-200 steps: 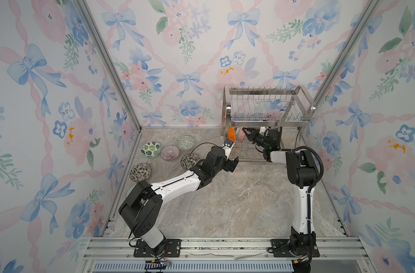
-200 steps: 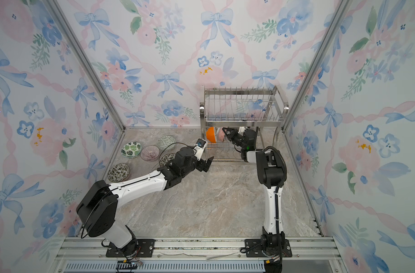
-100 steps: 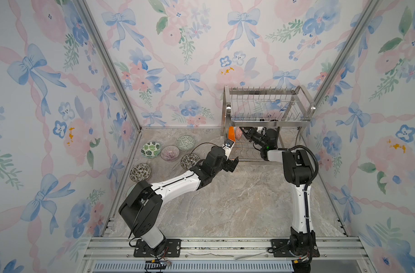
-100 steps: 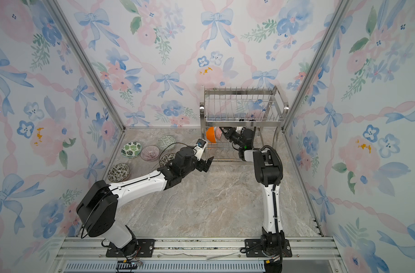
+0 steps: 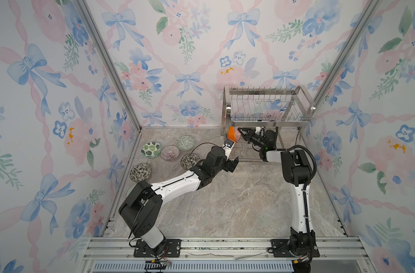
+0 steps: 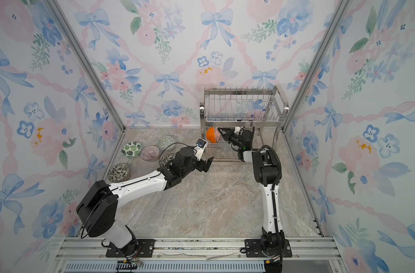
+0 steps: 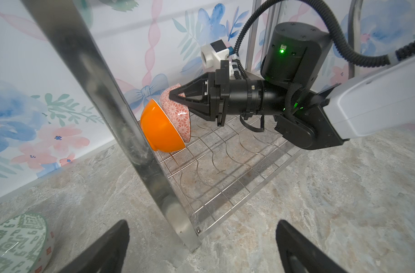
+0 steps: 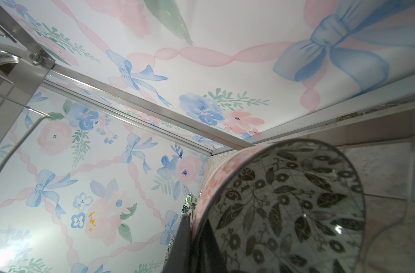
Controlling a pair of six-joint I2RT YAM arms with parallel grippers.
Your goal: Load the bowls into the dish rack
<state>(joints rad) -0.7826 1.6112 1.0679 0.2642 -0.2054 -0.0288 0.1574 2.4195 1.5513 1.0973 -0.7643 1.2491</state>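
Note:
The dish rack [image 5: 268, 111] [image 6: 243, 123] stands at the back right. On its lower tier [image 7: 225, 165] an orange bowl [image 5: 230, 137] [image 7: 161, 128] stands on edge against the left leg [image 7: 112, 94]. My right gripper [image 5: 241, 132] [image 7: 172, 96] [image 8: 194, 236] is shut on the rim of a bowl [image 7: 178, 113] [image 8: 284, 208], red-patterned outside with dark leaves inside, held on edge against the orange one. My left gripper [image 5: 232, 164] [image 7: 201, 245] hangs open and empty over the floor before the rack's left leg.
Several bowls sit on the floor at the back left: green leaves [image 5: 150, 149], purple lines [image 5: 169, 153], green geometric [image 5: 185, 142] [image 7: 17, 238], and two with dark leaves [image 5: 190, 161] [image 5: 140, 172]. The rack's top tier overhangs my right gripper. Walls close in on three sides.
My right gripper has carried its bowl a little to the left, up against the orange bowl, and the right elbow has swung left. The left arm has stayed still.

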